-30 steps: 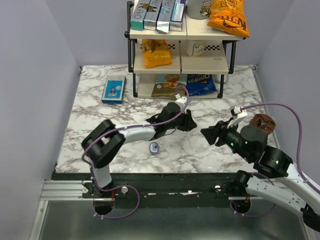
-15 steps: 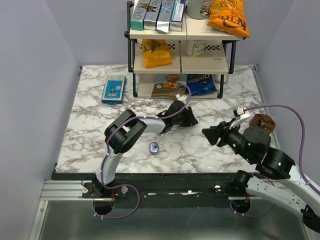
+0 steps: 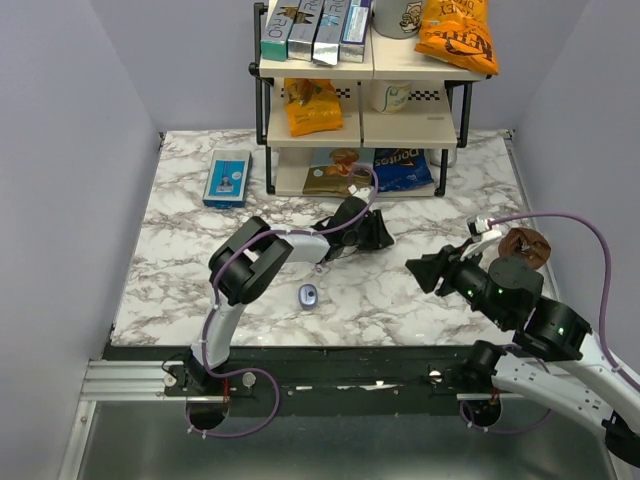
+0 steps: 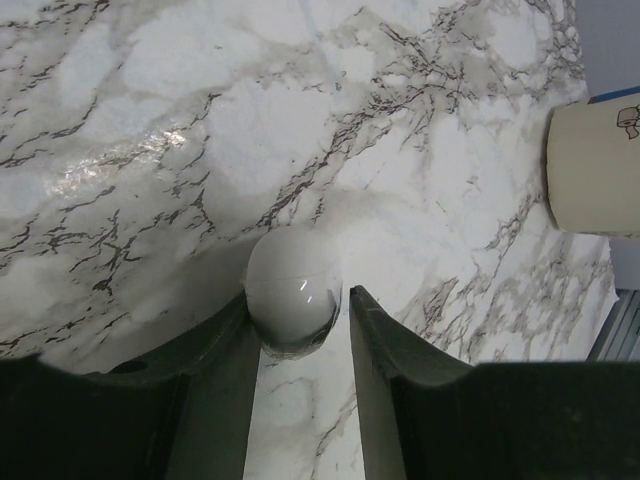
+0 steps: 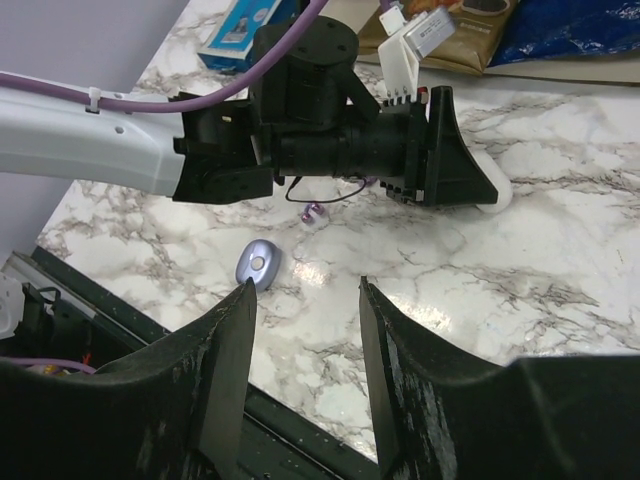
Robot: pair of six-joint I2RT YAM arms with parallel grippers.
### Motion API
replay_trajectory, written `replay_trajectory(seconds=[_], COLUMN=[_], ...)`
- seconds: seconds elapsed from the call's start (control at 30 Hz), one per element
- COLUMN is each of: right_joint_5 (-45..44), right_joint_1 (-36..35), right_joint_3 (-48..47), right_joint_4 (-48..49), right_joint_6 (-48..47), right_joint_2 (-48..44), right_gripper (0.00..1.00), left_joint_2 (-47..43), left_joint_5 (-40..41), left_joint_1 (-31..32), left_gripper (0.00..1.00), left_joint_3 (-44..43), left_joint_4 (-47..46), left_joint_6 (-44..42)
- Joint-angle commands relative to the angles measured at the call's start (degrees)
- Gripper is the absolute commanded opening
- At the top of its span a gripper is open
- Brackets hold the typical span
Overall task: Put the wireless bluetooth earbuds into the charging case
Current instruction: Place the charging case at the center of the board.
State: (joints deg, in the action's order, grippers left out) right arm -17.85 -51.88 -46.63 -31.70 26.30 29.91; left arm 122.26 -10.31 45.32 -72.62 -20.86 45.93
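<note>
Now | left fingers (image 4: 298, 345) low, flanking white oval object (image 4: 293, 290), grip unclear | right fingers (image 5: 305, 350) raised, apart

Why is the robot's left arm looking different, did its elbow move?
Yes. The left arm's elbow swung right, toward the small bluish-grey oval charging case, which stayed put on the marble table.

White marble-pattern bench (image 3: 200, 250) with dark veining, glare patch near the middle. Plain pale lavender-grey walls (image 3: 110, 80) enclose it on left, far and right sides. Cream three-tier shelf rack (image 3: 362, 68) on black frame stands at the far edge, centre. Black rail (image 3: 330, 365) runs along the near edge, grey metal floor panel (image 3: 300, 445) below it. Even, soft lighting.
</note>
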Motion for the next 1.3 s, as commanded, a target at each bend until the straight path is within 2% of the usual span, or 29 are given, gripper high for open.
replay_trajectory(seconds=[0.0, 0.2, 0.4, 0.5, 0.6, 0.67, 0.7, 0.8, 0.83, 0.87, 0.9, 0.93, 0.97, 1.0, 1.07, 1.1, 1.27], right_joint_5=[-1.9, -2.4, -2.5, -2.2, -1.2, -1.1, -0.8, -0.9, -0.7, -0.5, -0.8, -0.4, -0.3, 0.3, 0.6, 1.4, 4.2], right_joint_1=[0.0, 0.0, 0.1, 0.0, 0.0, 0.0, 0.1, 0.0, 0.1, 0.0, 0.0, 0.0, 0.0, 0.0, 0.0, 0.1, 0.0], right_joint_3=[0.7, 0.7, 1.4, 2.2, 3.7, 5.2, 6.0, 8.0, 8.5, 8.8, 9.2, 9.6, 9.7, 9.8, 9.8, 9.6, 8.4], right_joint_4=[-1.6, -2.7, -2.5, -1.6, 0.1, 1.1, 1.6, 3.1, 3.8, 4.9, 5.5, 6.1, 7.3, 7.8, 8.9, 9.3, 10.5], right_joint_6=[-0.4, 0.1, 0.4, 0.4, -0.1, -0.1, -0.3, 0.4, 0.4, 0.5, 0.5, 0.5, 0.1, -0.2, -0.6, -0.6, -0.4], right_joint_2=[-1.1, -1.7, -1.6, -1.3, -0.6, 0.1, 1.1, 2.9, 3.2, 3.5, 3.7, 4.2, 4.5, 4.8, 6.3, 7.0, 13.4], right_gripper=[0.54, 0.54, 0.54, 0.54, 0.54, 0.55, 0.55, 0.55, 0.54, 0.55, 0.55, 0.55, 0.55, 0.55, 0.55, 0.54, 0.54], left_joint_2=[1.6, -5.1, -18.4, -25.8, -34.8, -42.6, -45.2, -56.6, -63.3, -66.7, -69.8, -73.6, -74.1, -73.8, -73.0, -73.6, -77.6], left_joint_5=[-0.4, 2.1, 5.8, 8.0, 14.6, 22.8, 25.4, 29.2, 29.1, 28.0, 25.8, 23.9, 23.4, 23.3, 26.5, 30.9, 32.9], left_joint_1=[-0.5, -2.2, -5.7, -6.2, -5.3, -3.9, -3.7, -3.7, -3.7, -4.0, -4.5, -5.1, -5.0, -4.3, -1.7, 1.5, 3.5], left_gripper=[0.50, 0.54, 0.56, 0.57, 0.58, 0.72, 0.98, 0.99, 0.99, 0.99, 0.99, 0.99, 0.99, 0.99, 0.99, 0.99, 0.99], left_joint_3=[0.4, 7.1, 16.2, 17.6, 19.0, 23.9, 26.1, 37.3, 40.8, 48.0, 50.6, 51.6, 48.8, 47.0, 44.2, 44.6, 50.0], left_joint_4=[2.4, 2.8, 4.2, 8.3, 14.8, 16.1, 16.2, 12.9, 11.0, 8.9, 6.8, 8.5, 13.0, 23.2, 30.2, 33.8, 33.9], left_joint_6=[0.3, -1.2, -4.9, -8.7, -11.9, -12.0, -10.4, -3.1, -1.3, 4.6, 5.9, 5.7, 5.7, 4.4, 3.7, 4.7, 9.4])
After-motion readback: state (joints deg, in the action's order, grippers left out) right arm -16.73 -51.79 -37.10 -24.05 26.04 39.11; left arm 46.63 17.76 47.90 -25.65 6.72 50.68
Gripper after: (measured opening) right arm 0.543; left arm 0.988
